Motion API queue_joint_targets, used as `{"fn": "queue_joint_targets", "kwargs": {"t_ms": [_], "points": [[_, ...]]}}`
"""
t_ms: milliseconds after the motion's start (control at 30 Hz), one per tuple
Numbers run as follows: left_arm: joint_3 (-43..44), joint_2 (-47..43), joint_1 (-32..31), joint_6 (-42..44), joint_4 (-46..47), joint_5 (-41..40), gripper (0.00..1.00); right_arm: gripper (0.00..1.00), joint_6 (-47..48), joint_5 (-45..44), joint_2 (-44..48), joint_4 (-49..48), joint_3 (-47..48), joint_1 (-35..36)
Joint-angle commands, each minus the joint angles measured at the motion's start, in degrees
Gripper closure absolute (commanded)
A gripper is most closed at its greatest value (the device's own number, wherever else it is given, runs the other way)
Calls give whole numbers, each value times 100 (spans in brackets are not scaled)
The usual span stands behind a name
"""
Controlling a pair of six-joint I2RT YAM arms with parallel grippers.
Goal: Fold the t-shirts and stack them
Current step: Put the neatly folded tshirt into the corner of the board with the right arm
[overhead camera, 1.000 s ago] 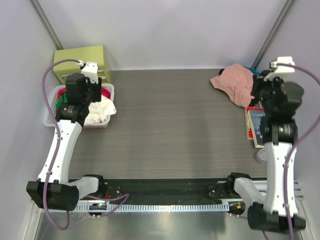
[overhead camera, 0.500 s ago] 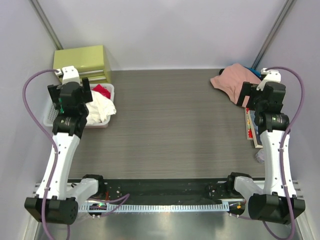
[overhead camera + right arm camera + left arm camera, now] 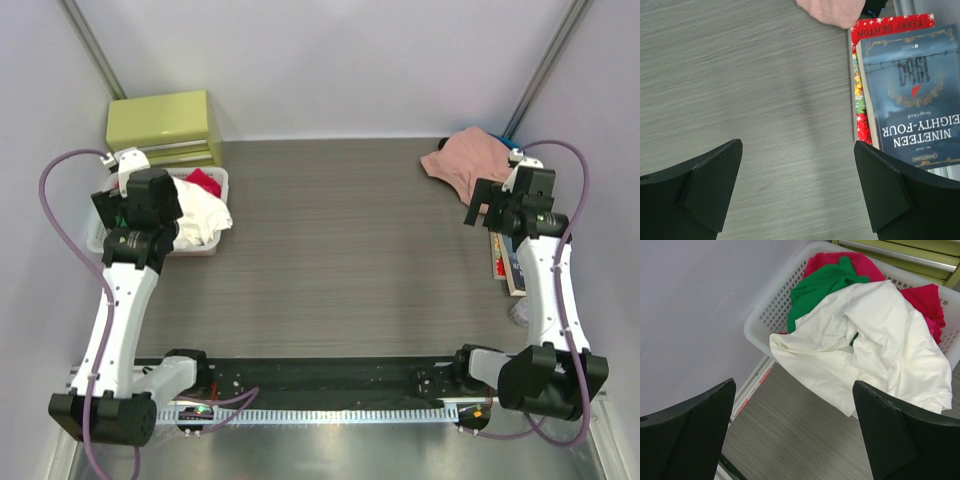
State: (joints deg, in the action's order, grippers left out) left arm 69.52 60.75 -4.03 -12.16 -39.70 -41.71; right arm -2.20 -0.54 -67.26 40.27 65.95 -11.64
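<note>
A crumpled salmon-pink t-shirt lies at the table's far right corner; its edge shows at the top of the right wrist view. My right gripper hangs just in front of it, open and empty over bare table. More t-shirts are heaped in a white basket at the left: a white one spills over the rim, above a green one and a red one. My left gripper hovers beside the basket, open, nothing between its fingers.
An olive-green drawer box stands behind the basket against the back wall. Two stacked books lie at the right edge, the top one dark blue. Walls close in on the left, back and right.
Both grippers have opened wide. The left wrist has swung left beside the basket, and the right wrist has dropped lower and turned towards the pink t-shirt.
</note>
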Motion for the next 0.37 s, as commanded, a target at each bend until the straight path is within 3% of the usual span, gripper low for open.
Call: {"fn": "queue_joint_targets", "kwargs": {"t_ms": [0,133,233,333], "points": [[-359,-520,17,363,1104,-363,0,0,-62,343,802,-274,-188,-14],[-509,-476,25,732,1456,-296,0,0,-18,195,846,-195,-293,-49],[-1045,-793,17,1407,2536,-39,0,0,26,141,943,-169,-390,-58],[-774,-346,17,1332,2196,-484,0,0,53,98,1040,-169,-495,-58]]}}
